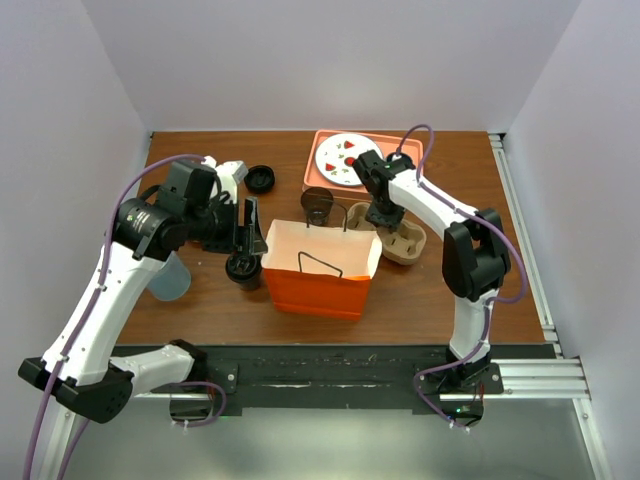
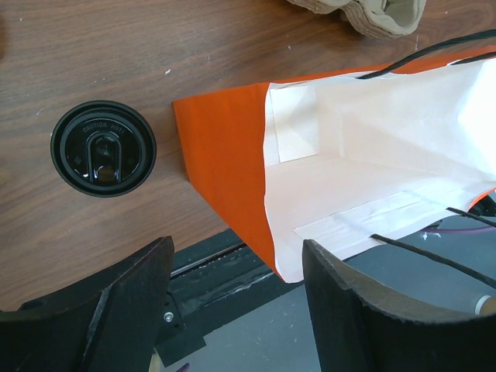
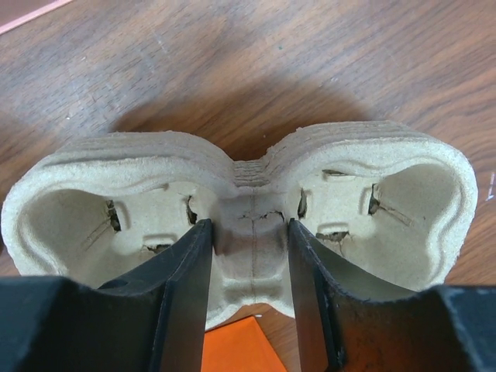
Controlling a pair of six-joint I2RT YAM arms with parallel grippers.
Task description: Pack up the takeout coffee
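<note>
The takeout coffee [image 1: 242, 268], a dark cup with a round black lid [image 2: 103, 149], stands on the table just left of the orange paper bag [image 1: 320, 272]. My left gripper [image 1: 244, 232] hovers above and slightly behind it, open and holding nothing; in the left wrist view its gripper [image 2: 236, 267] frames the bag's near corner [image 2: 225, 155]. My right gripper [image 1: 383, 214] is down on the cardboard cup carrier [image 1: 398, 238]. In the right wrist view its fingers [image 3: 186, 271] sit one in each well, pressed against the carrier's middle ridge [image 3: 252, 209].
The bag stands open, showing its white inside [image 2: 372, 155] and black handles. An open brown cup [image 1: 318, 203] stands behind it, and a loose black lid [image 1: 260, 178] lies further left. A pink tray [image 1: 322, 140] with a plate sits at the back. A translucent cup [image 1: 168, 280] stands near the left arm.
</note>
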